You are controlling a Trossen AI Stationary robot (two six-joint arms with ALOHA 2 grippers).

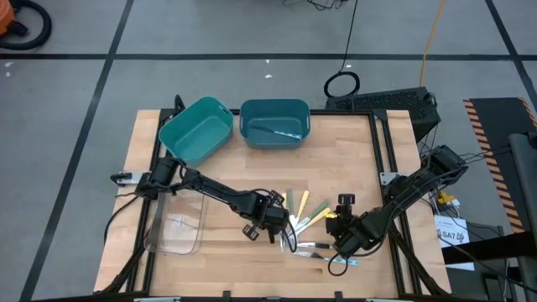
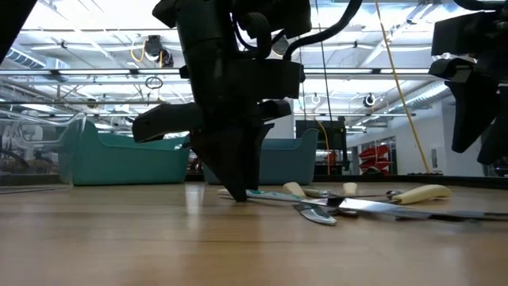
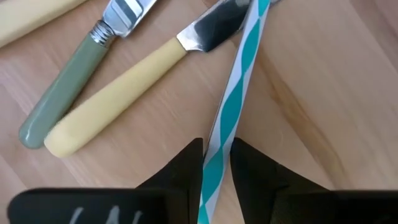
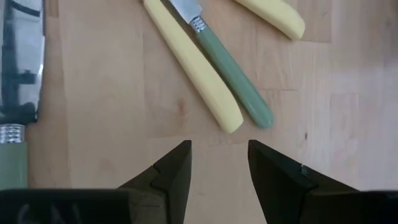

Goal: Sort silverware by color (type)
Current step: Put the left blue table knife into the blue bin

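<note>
Several pieces of silverware lie loose on the wooden table's near middle: yellow handles, a grey-green handle and a teal-and-white striped handle. My left gripper stands over the striped handle, part open around it, its tips down at the tabletop. My right gripper hovers open to the right of the pile, nothing between its fingers. A yellow handle and a green handle lie side by side on the wood just ahead of it. My left gripper has the striped handle's two long sides between its two fingers. The fingers come steeply from above and lie across the handle. The handle still lies along the table, its far part crossing a knife blade.
Two teal bins stand at the table's far edge, the right one with a utensil inside. A clear tray sits at the near left under the left arm. Bare wood lies between bins and pile.
</note>
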